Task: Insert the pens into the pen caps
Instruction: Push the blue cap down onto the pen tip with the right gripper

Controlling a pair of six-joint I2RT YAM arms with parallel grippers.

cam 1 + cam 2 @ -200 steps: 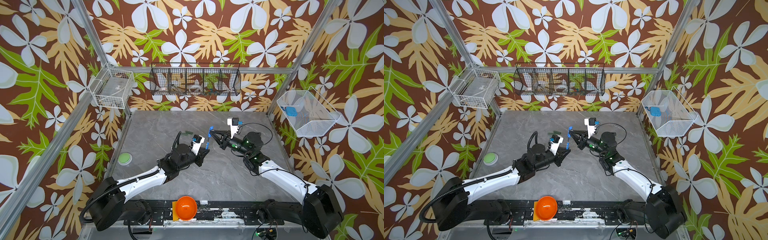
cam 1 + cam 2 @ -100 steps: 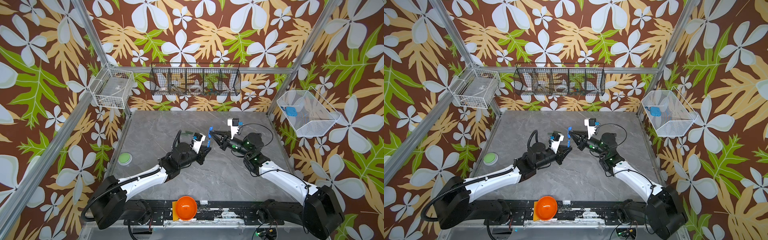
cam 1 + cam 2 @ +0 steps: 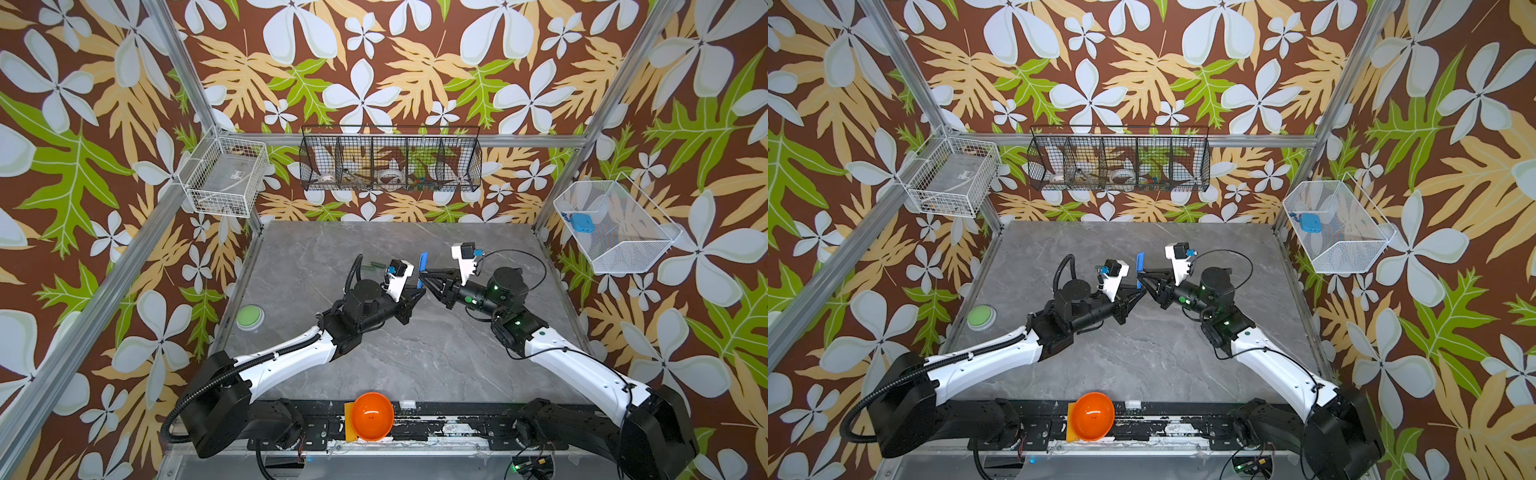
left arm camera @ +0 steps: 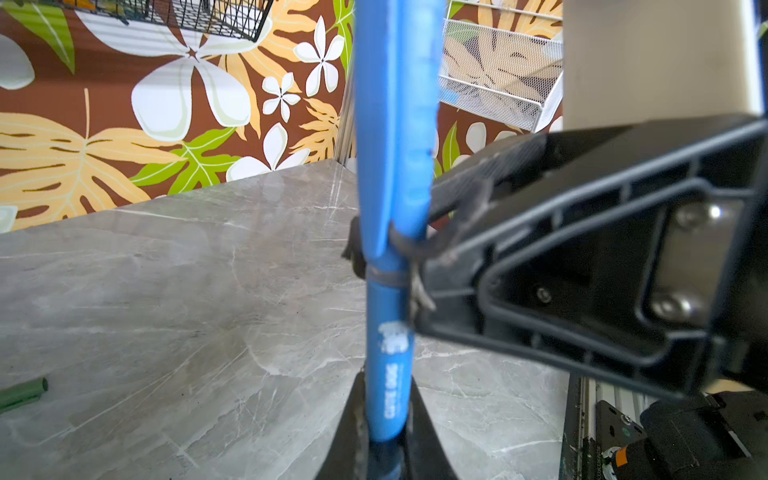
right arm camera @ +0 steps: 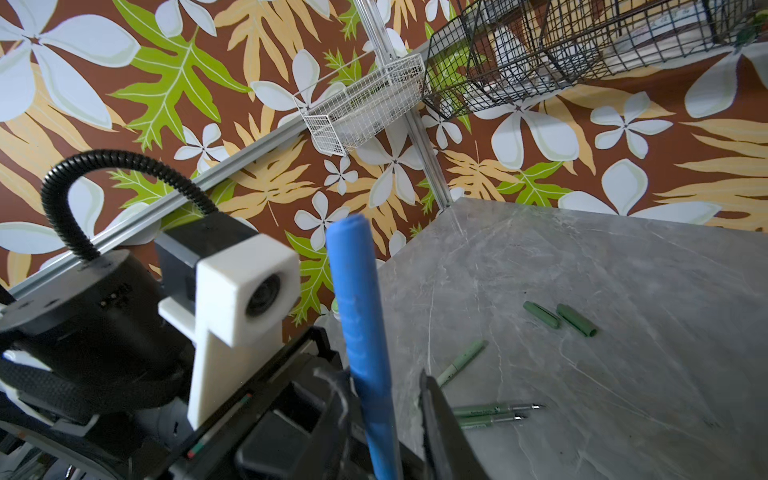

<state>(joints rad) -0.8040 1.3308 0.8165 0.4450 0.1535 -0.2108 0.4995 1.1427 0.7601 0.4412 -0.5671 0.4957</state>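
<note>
While left end effector grips blue pen, right end effector agape around cap, table edges far.

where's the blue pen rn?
In both top views the blue pen stands upright above the middle of the table, its lower end clamped in the left gripper. The right gripper has its fingers open on either side of it.

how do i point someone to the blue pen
Over the grey table's middle, the left gripper and right gripper meet. The blue pen stands upright between them, its lower end in the left gripper. It alone is blue and raised; the green pens lie flat.
</note>
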